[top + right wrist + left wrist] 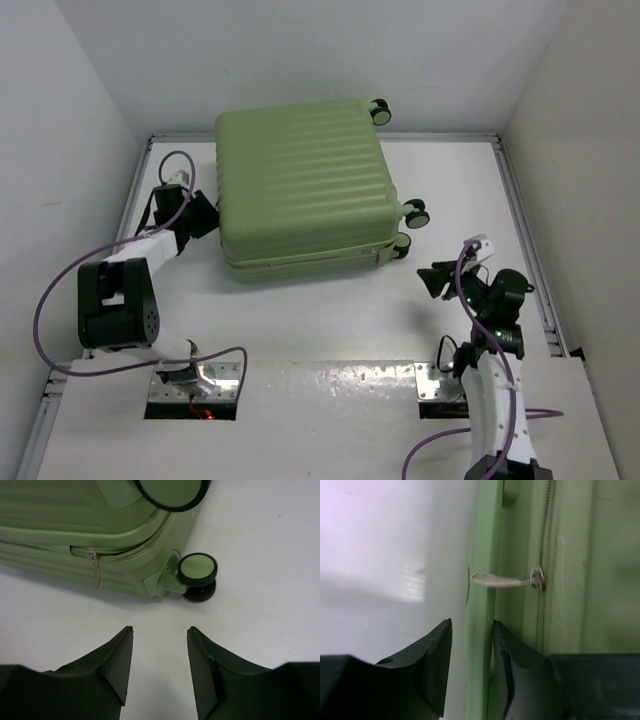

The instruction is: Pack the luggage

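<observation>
You have the luggage (pixel 300 190) lying flat and shut on the white table (pixel 330 320), at the far centre. Its ribbed pale green shell faces up and its wheels point right. One caster (pixel 379 109) sits at the far right corner, and two more (pixel 415 212) sit at the near right corner.

Your left gripper (pixel 210 218) is against the case's left side. In the left wrist view its fingers (pixel 437 665) straddle a green ridge of the shell. The right finger touches the ridge and a sliver of table shows beside the left one, so the jaws are slightly apart and not clamped. A metal zipper pull (pixel 502 580) lies just beyond the fingertips, across the seam.

Your right gripper (pixel 160 665) hangs over bare table near the case's near right corner. Its jaws are spread and hold nothing. Ahead of it are a lower caster (pixel 198 570) and a second zipper pull (pixel 96 573) hanging from the closed seam.

White walls (pixel 70 120) close in the left, far and right sides. Purple cables (pixel 45 290) loop beside each arm base.
</observation>
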Controlling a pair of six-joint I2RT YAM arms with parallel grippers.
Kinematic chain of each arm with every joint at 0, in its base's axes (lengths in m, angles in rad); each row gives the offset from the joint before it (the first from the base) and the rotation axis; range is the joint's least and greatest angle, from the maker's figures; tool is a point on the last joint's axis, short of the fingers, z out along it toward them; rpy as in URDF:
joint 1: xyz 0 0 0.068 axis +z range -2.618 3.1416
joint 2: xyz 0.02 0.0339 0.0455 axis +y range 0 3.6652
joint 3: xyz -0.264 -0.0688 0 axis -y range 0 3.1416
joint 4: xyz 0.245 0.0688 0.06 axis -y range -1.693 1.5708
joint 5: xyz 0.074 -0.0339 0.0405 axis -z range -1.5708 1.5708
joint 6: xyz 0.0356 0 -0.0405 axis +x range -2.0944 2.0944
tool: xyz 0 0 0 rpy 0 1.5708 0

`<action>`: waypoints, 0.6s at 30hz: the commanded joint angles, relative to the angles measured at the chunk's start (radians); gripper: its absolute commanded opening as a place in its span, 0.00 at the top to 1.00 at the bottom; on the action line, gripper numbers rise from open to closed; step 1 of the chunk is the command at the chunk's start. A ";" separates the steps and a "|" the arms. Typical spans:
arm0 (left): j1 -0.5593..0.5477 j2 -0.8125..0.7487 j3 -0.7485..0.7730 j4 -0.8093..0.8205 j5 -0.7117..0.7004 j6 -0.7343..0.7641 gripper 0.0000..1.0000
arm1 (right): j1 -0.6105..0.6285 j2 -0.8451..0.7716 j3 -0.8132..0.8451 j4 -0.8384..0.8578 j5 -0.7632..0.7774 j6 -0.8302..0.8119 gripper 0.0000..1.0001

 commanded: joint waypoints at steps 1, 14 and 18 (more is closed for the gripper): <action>-0.030 0.061 0.071 0.025 -0.084 0.021 0.61 | 0.050 0.043 -0.053 0.250 -0.041 0.079 0.53; -0.028 0.204 0.175 -0.006 -0.077 -0.018 0.86 | 0.610 0.534 -0.070 0.833 0.519 -0.019 0.66; 0.001 0.237 0.175 -0.006 -0.041 -0.028 1.00 | 0.643 0.725 -0.030 0.953 0.676 -0.025 0.66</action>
